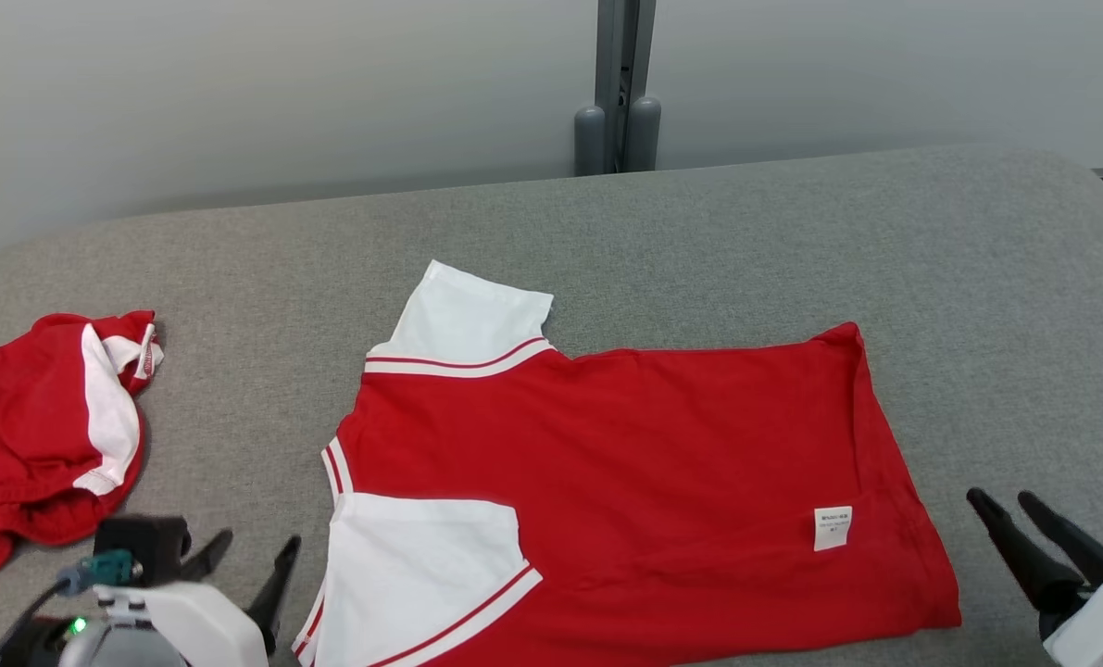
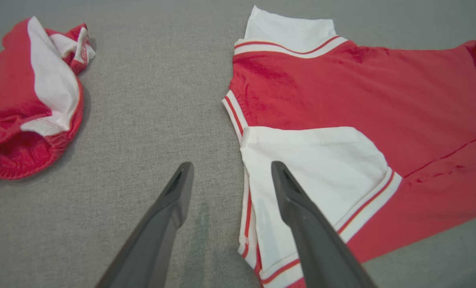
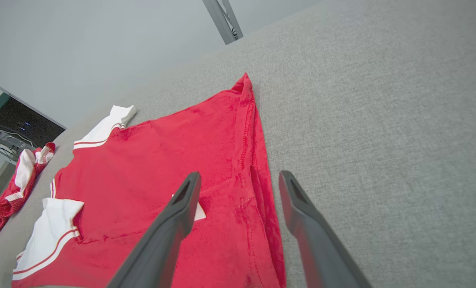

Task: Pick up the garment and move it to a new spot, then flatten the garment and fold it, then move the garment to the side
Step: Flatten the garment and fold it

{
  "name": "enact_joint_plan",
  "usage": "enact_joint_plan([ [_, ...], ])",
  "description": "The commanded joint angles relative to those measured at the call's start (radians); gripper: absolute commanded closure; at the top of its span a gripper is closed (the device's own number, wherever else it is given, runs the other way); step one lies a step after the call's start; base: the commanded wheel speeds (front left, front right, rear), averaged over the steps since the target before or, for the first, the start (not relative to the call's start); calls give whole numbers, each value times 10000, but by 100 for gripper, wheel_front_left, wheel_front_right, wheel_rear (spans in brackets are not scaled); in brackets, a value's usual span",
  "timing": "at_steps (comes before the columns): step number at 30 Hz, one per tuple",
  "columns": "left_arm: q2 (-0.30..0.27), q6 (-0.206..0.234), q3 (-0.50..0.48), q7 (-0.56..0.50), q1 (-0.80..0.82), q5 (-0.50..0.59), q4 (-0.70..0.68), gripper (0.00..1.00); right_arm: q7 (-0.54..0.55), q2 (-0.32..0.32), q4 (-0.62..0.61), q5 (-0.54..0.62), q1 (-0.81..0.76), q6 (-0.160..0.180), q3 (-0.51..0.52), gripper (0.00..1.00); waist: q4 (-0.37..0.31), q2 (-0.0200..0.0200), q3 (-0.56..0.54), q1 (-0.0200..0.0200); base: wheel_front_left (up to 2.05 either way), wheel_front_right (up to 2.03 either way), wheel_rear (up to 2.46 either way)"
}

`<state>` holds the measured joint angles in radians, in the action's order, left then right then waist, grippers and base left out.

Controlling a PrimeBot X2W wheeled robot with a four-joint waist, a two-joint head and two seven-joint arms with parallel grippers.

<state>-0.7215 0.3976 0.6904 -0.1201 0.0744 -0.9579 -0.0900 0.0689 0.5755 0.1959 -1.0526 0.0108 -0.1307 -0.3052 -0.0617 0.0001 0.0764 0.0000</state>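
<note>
The right wrist view adds what may be a dark screen (image 3: 22,126) past the collar end of the red garment (image 1: 625,463), a crumpled red-and-white cloth (image 1: 42,435) lies to the garment's left, and the garment itself lies flat on the grey surface (image 1: 699,232) between the left pincer (image 1: 260,537) and right pincer (image 1: 997,496), both spread apart and empty.

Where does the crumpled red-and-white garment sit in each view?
Head view: crumpled garment at the left edge, mid-height.
Left wrist view: upper left corner.
Right wrist view: left edge, below the middle.
Shared landmark: the far white sleeve of the flat shirt, to its right in all three.
</note>
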Motion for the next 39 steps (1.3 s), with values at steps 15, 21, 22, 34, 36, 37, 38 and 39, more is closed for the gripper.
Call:
enact_joint_plan([
  [15,541,-2741,56,-1569,5594,624,2422,0,1179,-2346,952,3058,3600,-1,1655,0,-513,-1,1731,0,0,0,0],
  [21,1284,-3915,544,-2620,7843,790,4349,0,1817,-2539,2065,3044,5207,-1,1135,0,-779,-1,2589,0,0,0,0],
  [22,1375,-4096,605,-2740,8159,837,4634,0,1889,-2515,2238,3053,5448,-1,1038,0,-821,-1,2725,0,0,0,0],
  [34,1758,-5173,1120,-4551,10674,523,6896,0,2493,-2659,3171,2576,7630,-1,-500,0,-1529,-1,4215,0,0,0,0],
  [36,1718,-5220,1186,-4723,10949,459,7010,0,2525,-2689,3254,2473,7892,-1,-754,0,-1646,-1,4413,0,0,0,0],
  [37,1717,-5244,1206,-4721,11054,418,7074,0,2483,-2713,3291,2423,8015,-1,-869,0,-1695,-1,4507,0,0,0,0],
  [38,1711,-5261,1231,-4732,11133,380,7140,0,2424,-2736,3337,2380,8138,-1,-979,0,-1743,-1,4598,0,0,0,0],
  [39,1702,-5276,1304,-4795,11203,360,7223,0,2369,-2769,3375,2324,8237,-1,-1100,0,-1786,-1,4678,0,0,0,0],
])
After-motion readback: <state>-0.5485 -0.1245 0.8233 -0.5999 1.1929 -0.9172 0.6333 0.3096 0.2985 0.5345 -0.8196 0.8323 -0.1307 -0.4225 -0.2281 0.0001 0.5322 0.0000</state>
